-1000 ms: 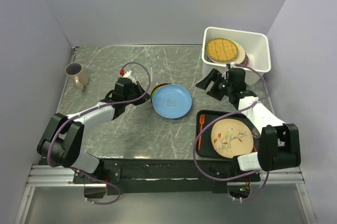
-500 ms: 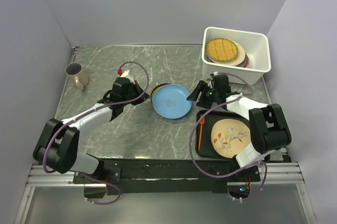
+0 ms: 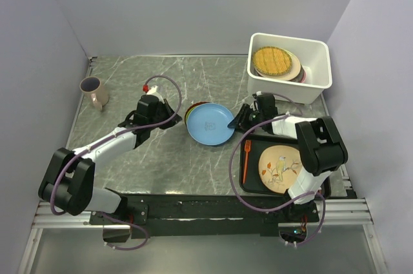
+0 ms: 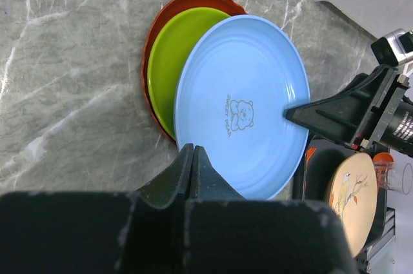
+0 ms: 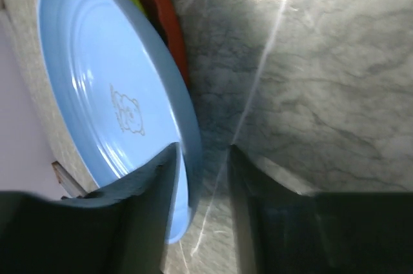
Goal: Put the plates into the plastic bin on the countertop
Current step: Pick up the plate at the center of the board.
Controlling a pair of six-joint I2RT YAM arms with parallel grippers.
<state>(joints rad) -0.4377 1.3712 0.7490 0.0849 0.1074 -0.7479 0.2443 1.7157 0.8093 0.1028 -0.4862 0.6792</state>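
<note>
Rim pickup looks to be the step in hand. The right claw is partly open and straddles the edge of the blue plate, with one finger over the plate's well and the other outside it, above the table. A gap shows on either side of the rim, so nothing is gripped yet.

The blue plate lies on top of a slipped stack, over a green plate and a red plate. It overhangs them toward the right arm, which is probably why that claw comes in low from that side: the overhanging edge is the easiest to pinch. The left claw is fully closed and empty, its tips in the air left of the stack, clear of the blue plate. I judge it idle as the other claw closes.

The bin stands at the far right of the table, well apart from the stack. A lattice plate rests on other plates inside it. Three stacked plates are still to be moved. A bird plate sits on a black tray with a fork, and a mug stands far left.

As for writing, the blue plate carries a small bear drawing with a line of lettering beside it, too small to read surely. White print on the right claw's body is blurred.
</note>
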